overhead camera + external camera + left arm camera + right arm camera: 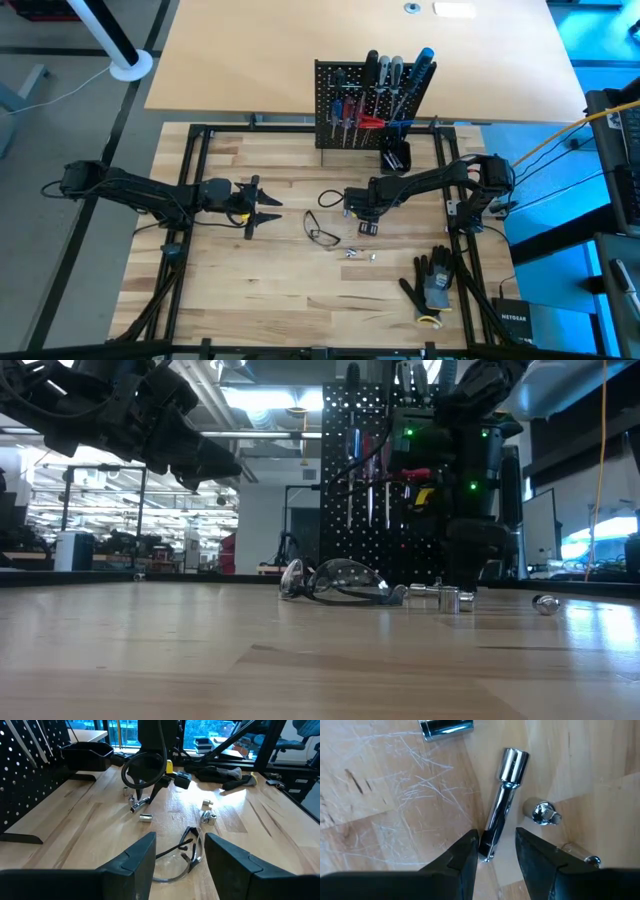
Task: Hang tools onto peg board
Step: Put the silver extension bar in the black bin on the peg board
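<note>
Right gripper (494,851) hung pointed down over a chromed socket extension bar (502,802) lying flat on the table (290,310), on the near side of the peg board (345,105). Its fingers stood part open, one either side of the bar's square end, holding nothing; whether a pad already touched the steel was hard to tell. The bar looked rigid, dense for its size and slick, so likely to roll or squirt out of a loose pinch; the plain shaft, taken across its width, seemed the safest hold. Loose sockets (446,727) lay close beside it. Most tools (385,85) already hung on the peg board. Left gripper (262,203) waited well to the left of the peg board, open and empty, with safety glasses (182,857) ahead of it.
</note>
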